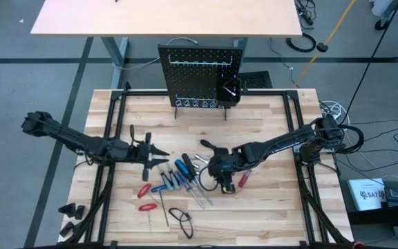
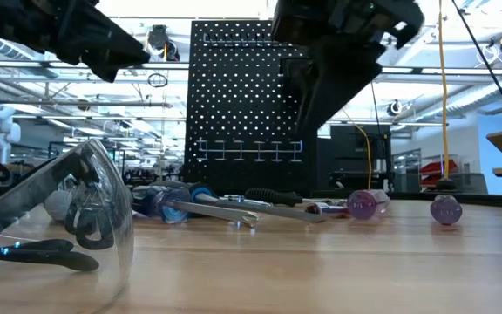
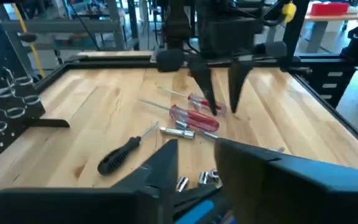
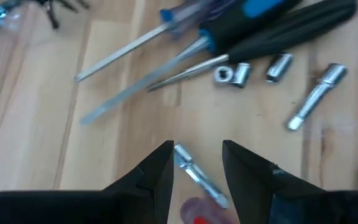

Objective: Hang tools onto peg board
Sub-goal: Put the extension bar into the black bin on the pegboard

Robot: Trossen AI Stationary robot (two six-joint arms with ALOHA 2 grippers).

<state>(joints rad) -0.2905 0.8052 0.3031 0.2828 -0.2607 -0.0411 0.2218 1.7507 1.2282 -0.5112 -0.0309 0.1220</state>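
Observation:
The tools lie scattered on the table's middle: blue-handled screwdrivers point(image 1: 182, 169), red-handled ones point(image 1: 144, 191) and silver bits point(image 4: 240, 73). My right gripper point(image 4: 197, 158) hangs open, slanting down over a red-handled screwdriver point(image 3: 194, 118). Its fingers stand on either side of the silver shaft point(image 4: 194, 175) without touching it. My left gripper point(image 3: 196, 146) is open and holds nothing; it sits to the left of the pile point(image 1: 162, 155), pointing toward the right gripper point(image 3: 221, 93). The peg board point(image 1: 202, 76) stands upright at the table's far edge.
Safety glasses point(image 1: 179, 218) lie near the front edge, close to the low camera point(image 2: 68, 218). A black-handled screwdriver point(image 3: 119, 155) lies between the right gripper and the peg board. A black frame point(image 1: 116, 117) borders the tabletop.

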